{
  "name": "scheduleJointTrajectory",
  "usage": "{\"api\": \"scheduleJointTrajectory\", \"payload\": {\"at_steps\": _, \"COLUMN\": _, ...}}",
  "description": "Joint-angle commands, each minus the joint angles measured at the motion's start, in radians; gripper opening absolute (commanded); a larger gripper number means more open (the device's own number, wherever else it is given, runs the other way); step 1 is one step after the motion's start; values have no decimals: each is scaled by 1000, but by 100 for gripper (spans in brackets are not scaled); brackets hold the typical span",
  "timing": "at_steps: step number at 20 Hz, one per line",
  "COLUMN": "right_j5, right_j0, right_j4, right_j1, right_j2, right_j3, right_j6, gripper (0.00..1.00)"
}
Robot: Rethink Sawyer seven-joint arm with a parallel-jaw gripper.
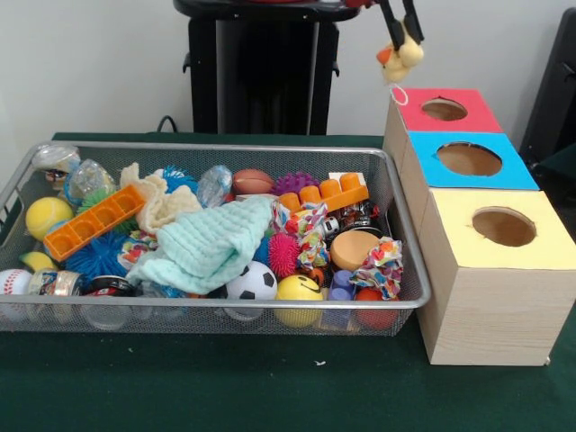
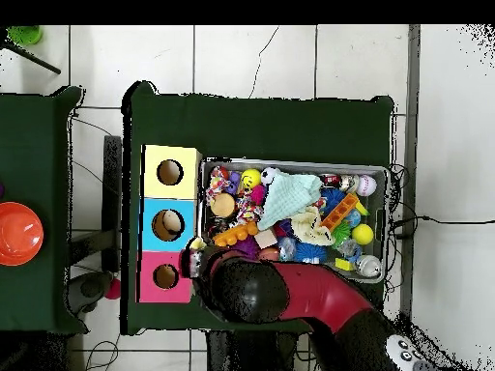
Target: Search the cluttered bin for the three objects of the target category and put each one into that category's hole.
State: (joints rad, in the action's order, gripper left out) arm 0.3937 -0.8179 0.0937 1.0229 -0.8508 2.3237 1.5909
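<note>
Fingers (image 1: 402, 40) grip yellow toy (image 1: 401, 59) above red box (image 1: 445, 110).

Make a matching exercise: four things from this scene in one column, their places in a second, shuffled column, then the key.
Things
1. small yellow toy
2. mint green cloth
3. soccer ball
4. yellow-topped box

Places
A. against the bin's rim nearest the front camera, beside the yellow smiley ball
B. held by the gripper above the red-topped box
C. outside the bin, nearest the front camera in the row of three boxes
D. spread over the toys in the middle of the bin

Pairs: 1-B, 2-D, 3-A, 4-C
</note>
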Motion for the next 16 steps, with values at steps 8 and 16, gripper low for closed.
{"api": "scheduleJointTrajectory", "payload": {"at_steps": 8, "right_j5": -168, "right_j0": 104, "right_j4": 24, "right_j1": -110, "right_j2": 65, "right_j3": 25, "right_j6": 219, "gripper": 0}}
{"api": "scheduleJointTrajectory", "payload": {"at_steps": 16, "right_j5": -191, "right_j0": 144, "right_j4": 9, "right_j1": -136, "right_j2": 120, "right_j3": 12, "right_j6": 202, "gripper": 0}}
